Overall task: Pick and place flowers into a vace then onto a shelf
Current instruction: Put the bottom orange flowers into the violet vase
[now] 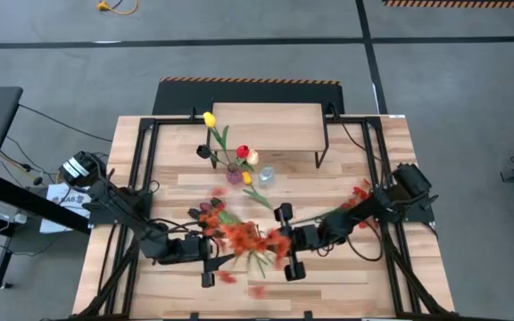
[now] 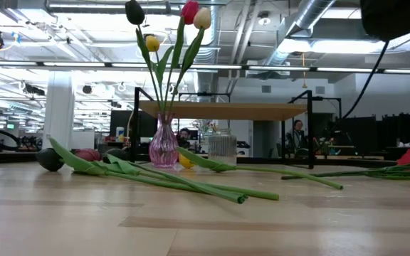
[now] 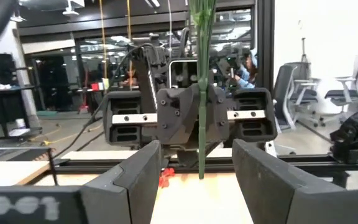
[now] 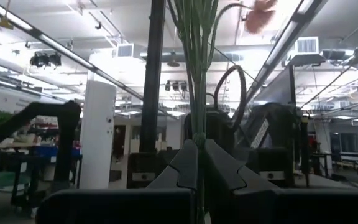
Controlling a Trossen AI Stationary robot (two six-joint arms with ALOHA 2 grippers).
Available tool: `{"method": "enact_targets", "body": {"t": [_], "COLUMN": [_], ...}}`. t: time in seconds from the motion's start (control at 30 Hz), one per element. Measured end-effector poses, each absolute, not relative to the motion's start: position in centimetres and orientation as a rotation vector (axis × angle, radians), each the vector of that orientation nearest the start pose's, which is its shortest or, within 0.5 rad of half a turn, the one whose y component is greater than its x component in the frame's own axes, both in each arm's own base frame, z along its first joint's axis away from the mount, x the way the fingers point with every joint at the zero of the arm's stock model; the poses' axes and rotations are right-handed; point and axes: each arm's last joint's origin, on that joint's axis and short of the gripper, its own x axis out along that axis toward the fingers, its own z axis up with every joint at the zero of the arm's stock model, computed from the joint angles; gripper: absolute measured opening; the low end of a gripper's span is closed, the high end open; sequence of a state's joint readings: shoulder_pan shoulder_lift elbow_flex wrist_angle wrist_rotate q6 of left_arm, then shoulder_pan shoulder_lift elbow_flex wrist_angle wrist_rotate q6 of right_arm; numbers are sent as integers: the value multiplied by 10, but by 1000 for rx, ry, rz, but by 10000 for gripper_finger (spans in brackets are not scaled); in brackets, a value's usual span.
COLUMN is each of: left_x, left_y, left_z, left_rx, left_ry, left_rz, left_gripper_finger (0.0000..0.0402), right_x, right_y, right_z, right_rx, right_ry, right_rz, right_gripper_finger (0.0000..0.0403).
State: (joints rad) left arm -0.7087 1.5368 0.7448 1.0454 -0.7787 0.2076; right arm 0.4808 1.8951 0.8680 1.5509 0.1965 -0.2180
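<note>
A pale plank counter (image 1: 364,267) fills the overhead view, edged by a black metal frame. At its far side stands the shelf (image 1: 266,125), a light wood rectangle on thin black legs. Just in front of it sits a small pink ribbed glass vase (image 2: 164,148) holding four upright tulips (image 2: 171,28) with yellow, red, cream and dark heads on long green stems. Beside the vase is a clear ribbed glass (image 2: 222,148).

Two dark arms meet near the counter's front middle. The right gripper (image 1: 286,242) is clenched on a bushy orange-red spray (image 1: 244,237); its wrist view shows thin green stems (image 4: 197,74) pinched between the closed fingers (image 4: 182,168). The left gripper (image 1: 209,259) faces it across the spray with fingers (image 3: 138,177) spread apart, and a single green stem (image 3: 201,93) hangs between them without touching either.

More tulips (image 2: 77,158) lie flat on the counter, their long leafy stems stretched across the wood. Another red spray (image 1: 361,193) lies near the right arm.
</note>
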Motion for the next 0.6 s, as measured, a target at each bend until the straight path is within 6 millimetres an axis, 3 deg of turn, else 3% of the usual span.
{"method": "enact_targets", "body": {"t": [0.17, 0.6], "left_x": [253, 259], "left_y": [-186, -178], "left_z": [258, 258], "left_rx": [4, 0], "left_ry": [-193, -195], "left_rz": [21, 42], "left_gripper_finger": [187, 187], "right_x": [338, 353], "right_y": [160, 159], "right_z": [214, 214], "right_rx": [-4, -2], "right_ry": [-490, -400], "right_rz": [239, 255], "right_gripper_finger": [1, 4]}}
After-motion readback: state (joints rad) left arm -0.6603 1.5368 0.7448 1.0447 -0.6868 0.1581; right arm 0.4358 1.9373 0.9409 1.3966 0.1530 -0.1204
